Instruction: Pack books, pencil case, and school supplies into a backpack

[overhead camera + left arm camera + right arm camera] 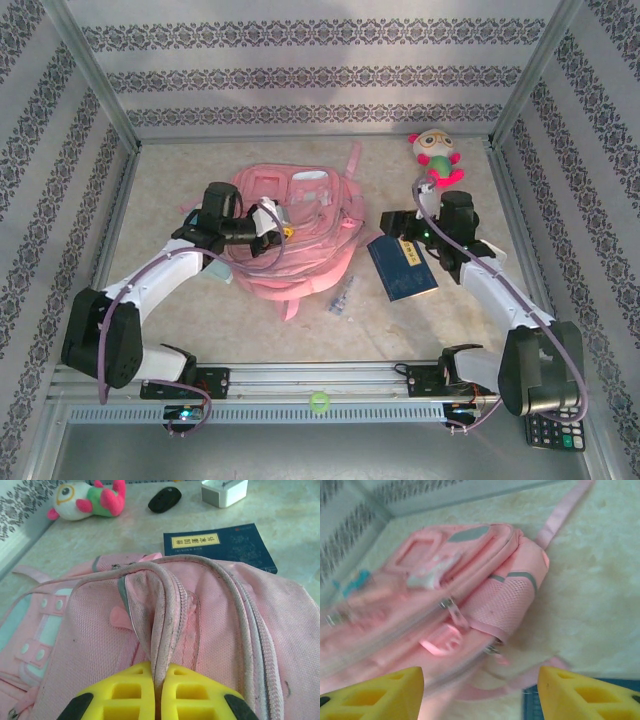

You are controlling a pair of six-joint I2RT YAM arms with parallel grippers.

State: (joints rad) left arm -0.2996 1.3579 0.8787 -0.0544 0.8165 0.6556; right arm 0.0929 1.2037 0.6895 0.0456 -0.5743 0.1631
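1. Your left end effector [159, 685] is clamped tight on the backpack [215, 630]. In the left wrist view, the pink piping of a zipped rim runs straight down between the yellow fingers. My reading is that you are on the opening step, lifting the rim so a compartment can gape.
2. Your right end effector [480, 692] stands wide with nothing between its fingers. It hangs just beside the backpack's right flank, over the far end of the book [402, 265].
3. The book lies flat and cover-up on the desk [170, 200], just to the right of the backpack. The clear packet [342, 298] lies on the desk in front of the backpack, touching neither. Nothing looks packed yet.
4. I cannot tell whether the zip is undone; the rim looks closed where it is pinched.
5. The next move probably calls for raising the pinched rim, then moving the right end effector onto the backpack's right side. A thin, flat book gives little to grip.
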